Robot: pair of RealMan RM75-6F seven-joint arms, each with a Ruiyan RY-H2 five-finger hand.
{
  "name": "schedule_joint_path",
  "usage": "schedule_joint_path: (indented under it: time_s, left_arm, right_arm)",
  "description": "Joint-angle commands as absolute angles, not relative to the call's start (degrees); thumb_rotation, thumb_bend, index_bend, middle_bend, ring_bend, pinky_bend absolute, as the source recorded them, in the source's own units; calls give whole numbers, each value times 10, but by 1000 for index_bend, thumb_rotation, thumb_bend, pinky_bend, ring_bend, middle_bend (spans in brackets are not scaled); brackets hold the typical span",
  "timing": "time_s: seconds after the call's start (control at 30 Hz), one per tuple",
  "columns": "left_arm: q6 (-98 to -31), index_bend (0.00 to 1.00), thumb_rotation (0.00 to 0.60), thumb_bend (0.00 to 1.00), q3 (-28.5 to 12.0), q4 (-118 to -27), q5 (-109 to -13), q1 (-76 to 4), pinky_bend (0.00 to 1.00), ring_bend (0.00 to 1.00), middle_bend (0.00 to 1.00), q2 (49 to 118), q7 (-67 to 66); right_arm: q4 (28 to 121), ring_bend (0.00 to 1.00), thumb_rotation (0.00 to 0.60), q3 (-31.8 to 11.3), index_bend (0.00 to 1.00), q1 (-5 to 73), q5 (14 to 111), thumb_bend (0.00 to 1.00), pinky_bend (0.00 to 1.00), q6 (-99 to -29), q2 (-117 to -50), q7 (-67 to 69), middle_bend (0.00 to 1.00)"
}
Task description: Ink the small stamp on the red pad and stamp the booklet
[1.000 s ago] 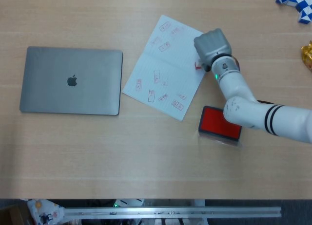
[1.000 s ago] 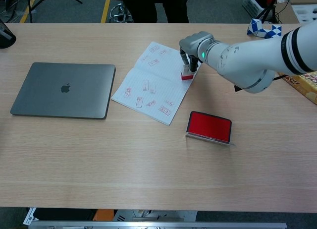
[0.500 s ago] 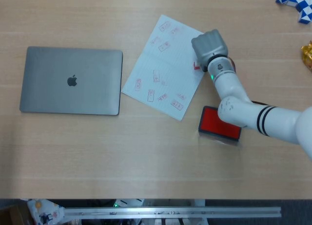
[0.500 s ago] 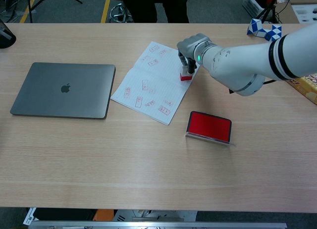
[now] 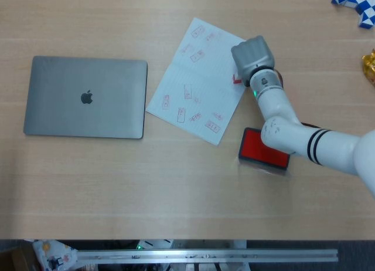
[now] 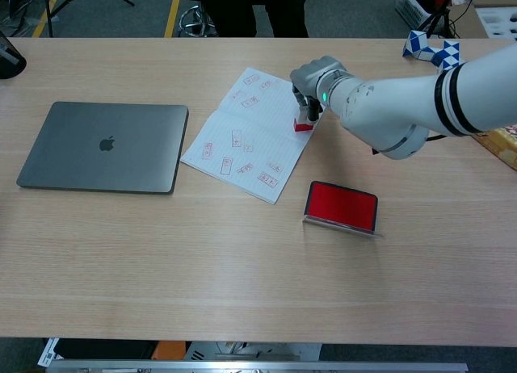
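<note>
The open booklet (image 5: 196,83) (image 6: 246,135) lies on the table with several red stamp marks on its pages. My right hand (image 5: 253,58) (image 6: 313,78) grips the small stamp (image 6: 304,123) (image 5: 237,80) upright, its red base resting on the booklet's right edge. In the head view the hand hides most of the stamp. The red ink pad (image 5: 264,149) (image 6: 342,206) lies open on the table, nearer the front than the hand. My left hand appears in neither view.
A closed grey laptop (image 5: 85,97) (image 6: 102,146) sits left of the booklet. A blue-and-white toy (image 5: 354,4) (image 6: 428,44) lies at the far right, with a yellow object (image 5: 369,65) and a box (image 6: 497,135) at the right edge.
The right hand shifted slightly while holding the stamp at the booklet's right edge. Booklet, ink pad and laptop have not moved.
</note>
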State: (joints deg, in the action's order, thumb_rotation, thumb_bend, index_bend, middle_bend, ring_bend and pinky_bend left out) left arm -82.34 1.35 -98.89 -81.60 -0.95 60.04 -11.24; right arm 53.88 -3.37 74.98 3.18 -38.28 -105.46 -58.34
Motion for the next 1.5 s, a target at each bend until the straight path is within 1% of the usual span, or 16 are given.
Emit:
schedule_joint_path:
  time_s: [0.03,0.23,0.5,0.7,0.83,1.17,1.5]
  left_arm:
    - [-823,138,600,203,13,-988,-816,-9,149,243,158,600,-112]
    - [-822,133,600,203,14,-987,-813,-9,149,243,156,600,-111]
    - [-821,132,600,203,15,-988,-816,-9,149,243,155,598,-108]
    - [-823,131,600,202,16,-989,-822,-9,149,243,155,598,-108]
    - [-824,130,600,203,17,-990,-823,-8,149,243,155,597,-107]
    - [-819,130,600,203,16,-992,-814,-9,149,243,155,597,-113]
    - [-813,127,600,203,16,-997,-806,-10,149,243,153,596,-121]
  right_arm:
    - [539,630,600,-36,891,749,32,529,549,-385,-1055,-586,726]
    - [545,630,600,-44,892,743,35,529,549,-384,-1049,-583,726]
    - [623,630,600,-64,892,732,48,529,549,-405,-984,-555,726]
    - [637,630,600,-69,893,730,49,529,549,-418,-961,-546,727]
    - [616,630,600,-69,894,733,38,529,549,-412,-968,-549,727]
    - [533,632,600,-63,898,749,-1,529,549,-378,-1021,-583,730]
    - [468,636,600,-66,905,761,-36,529,549,-358,-1065,-622,736]
